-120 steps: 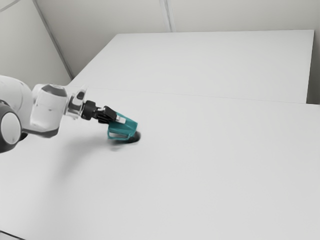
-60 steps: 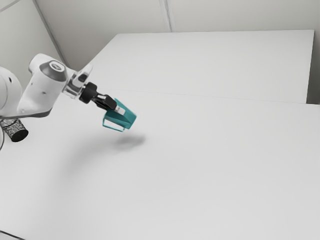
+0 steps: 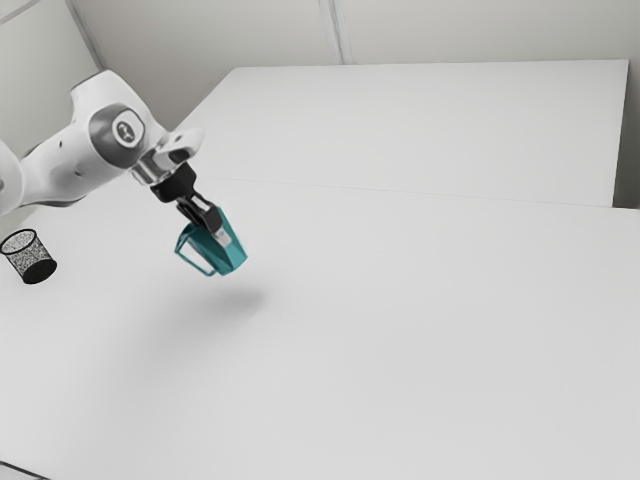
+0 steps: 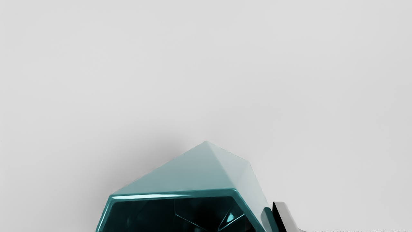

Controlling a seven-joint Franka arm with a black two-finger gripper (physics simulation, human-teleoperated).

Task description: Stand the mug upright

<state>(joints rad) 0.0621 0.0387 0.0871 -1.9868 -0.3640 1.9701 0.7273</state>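
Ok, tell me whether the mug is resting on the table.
No, in the exterior view the mug hangs tilted in the air, and its shadow lies apart from it on the table.

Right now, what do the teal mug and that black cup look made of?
The teal mug looks like glossy ceramic or plastic: a bright streak runs along its rim. The black cup seems matte metal mesh, perhaps plastic: its speckled wall lets paler background through.
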